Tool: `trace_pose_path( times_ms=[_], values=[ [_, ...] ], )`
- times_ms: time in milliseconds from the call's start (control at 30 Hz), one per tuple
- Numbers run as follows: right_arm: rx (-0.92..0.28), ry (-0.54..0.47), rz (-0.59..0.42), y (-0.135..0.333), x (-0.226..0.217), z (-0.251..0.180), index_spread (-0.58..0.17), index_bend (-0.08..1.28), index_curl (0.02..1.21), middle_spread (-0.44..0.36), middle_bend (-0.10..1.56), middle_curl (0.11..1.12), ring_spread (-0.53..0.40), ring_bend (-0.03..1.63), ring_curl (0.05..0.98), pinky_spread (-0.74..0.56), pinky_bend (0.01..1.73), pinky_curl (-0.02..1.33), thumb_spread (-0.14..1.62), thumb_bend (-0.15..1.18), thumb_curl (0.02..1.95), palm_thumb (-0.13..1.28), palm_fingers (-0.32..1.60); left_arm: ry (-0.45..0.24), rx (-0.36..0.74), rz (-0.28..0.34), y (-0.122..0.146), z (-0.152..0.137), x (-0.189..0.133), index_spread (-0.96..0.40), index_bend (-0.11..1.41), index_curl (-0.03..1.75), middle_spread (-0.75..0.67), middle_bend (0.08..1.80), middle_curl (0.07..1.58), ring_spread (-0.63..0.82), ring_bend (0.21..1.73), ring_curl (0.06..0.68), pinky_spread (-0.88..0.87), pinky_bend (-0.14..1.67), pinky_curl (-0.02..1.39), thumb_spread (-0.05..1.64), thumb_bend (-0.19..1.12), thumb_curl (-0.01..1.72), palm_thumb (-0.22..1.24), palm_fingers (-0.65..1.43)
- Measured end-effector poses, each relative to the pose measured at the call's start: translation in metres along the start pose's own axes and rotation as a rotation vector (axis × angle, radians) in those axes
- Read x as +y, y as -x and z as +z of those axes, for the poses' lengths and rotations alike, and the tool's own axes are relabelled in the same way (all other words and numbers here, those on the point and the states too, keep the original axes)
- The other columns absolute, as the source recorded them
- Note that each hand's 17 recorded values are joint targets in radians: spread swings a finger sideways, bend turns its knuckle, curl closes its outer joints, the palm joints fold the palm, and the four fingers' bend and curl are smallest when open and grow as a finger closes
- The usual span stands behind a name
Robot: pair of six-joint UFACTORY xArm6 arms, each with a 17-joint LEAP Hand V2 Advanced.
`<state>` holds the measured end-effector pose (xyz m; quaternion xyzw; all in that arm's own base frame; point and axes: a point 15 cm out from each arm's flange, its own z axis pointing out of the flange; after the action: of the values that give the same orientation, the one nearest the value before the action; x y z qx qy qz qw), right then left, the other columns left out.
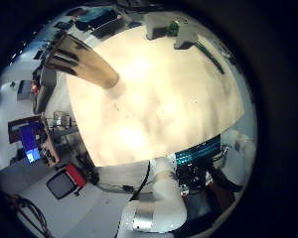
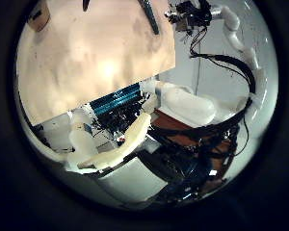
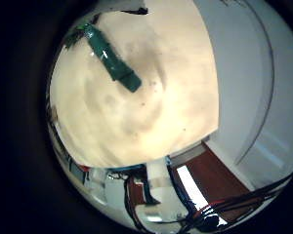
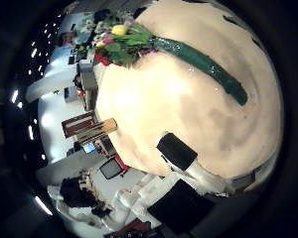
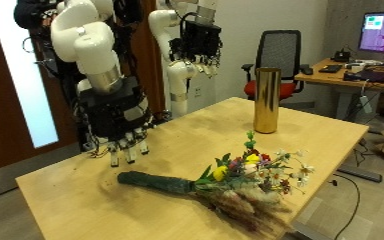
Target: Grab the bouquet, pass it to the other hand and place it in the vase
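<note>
From the outside view, a bouquet lies flat on the wooden table near its front edge, its green-wrapped stem end pointing toward the right hand and its mixed flowers spread toward the near corner. The right hand hangs just above the table, close behind the stem end, with its fingers straight and pointing down, holding nothing. A tall gold vase stands upright farther back on the table, well apart from the bouquet. The left hand hangs high over the far edge of the table, fingers relaxed and empty. The left little finger side palm view looks down on the table with the vase standing at its edge. The left thumb side palm view shows the tabletop and the other arm beyond its edge. The right little finger side palm view shows the green-wrapped stem of the bouquet lying on the table. The right thumb side palm view shows the whole bouquet on the table and the vase at its edge.
</note>
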<state>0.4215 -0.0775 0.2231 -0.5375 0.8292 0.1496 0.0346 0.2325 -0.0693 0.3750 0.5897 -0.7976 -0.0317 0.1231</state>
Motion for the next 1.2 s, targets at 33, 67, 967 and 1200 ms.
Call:
trace_pose_path(
  times_ms=[33,67,967,1200],
  values=[
    [0.001,0.006,0.004,-0.001,-0.003,0.006,-0.035,0.15,0.25,0.225,0.37,0.35,0.152,0.65,0.186,0.26,0.57,0.24,1.12,-0.02,0.36,0.51,0.22,-0.001,0.0,0.0,0.0,-0.001,-0.001,0.18,0.16,0.31,0.3,0.22,0.34,0.48,0.53,0.181,0.52,0.2,0.31,0.92,-0.03,0.31,0.33,0.2],
    [0.003,0.007,0.008,-0.003,-0.008,0.012,-0.033,0.15,0.25,0.226,0.38,0.35,0.148,0.66,0.187,0.26,0.57,0.23,1.12,-0.02,0.36,0.51,0.22,0.0,0.0,0.0,0.0,-0.001,-0.001,0.18,0.16,0.31,0.3,0.22,0.34,0.48,0.53,0.181,0.52,0.2,0.31,0.92,-0.03,0.31,0.33,0.2],
    [0.037,0.147,-0.003,0.005,-0.044,0.072,-0.095,0.18,0.33,0.16,0.44,0.36,0.06,0.72,0.191,0.17,0.44,0.18,1.08,-0.02,0.39,0.62,0.39,0.005,-0.002,-0.022,0.005,-0.003,-0.008,0.18,0.16,0.3,0.29,0.23,0.34,0.48,0.53,0.174,0.53,0.2,0.3,0.93,-0.03,0.3,0.33,0.21],
    [0.041,0.177,-0.007,0.006,-0.043,0.074,-0.098,0.18,0.34,0.156,0.46,0.37,0.032,0.75,0.19,0.14,0.41,0.16,1.08,-0.02,0.39,0.62,0.47,-0.003,-0.005,-0.022,0.004,-0.007,-0.008,0.18,0.16,0.3,0.3,0.24,0.34,0.48,0.53,0.173,0.53,0.2,0.3,0.93,-0.03,0.3,0.33,0.21]
  ],
)
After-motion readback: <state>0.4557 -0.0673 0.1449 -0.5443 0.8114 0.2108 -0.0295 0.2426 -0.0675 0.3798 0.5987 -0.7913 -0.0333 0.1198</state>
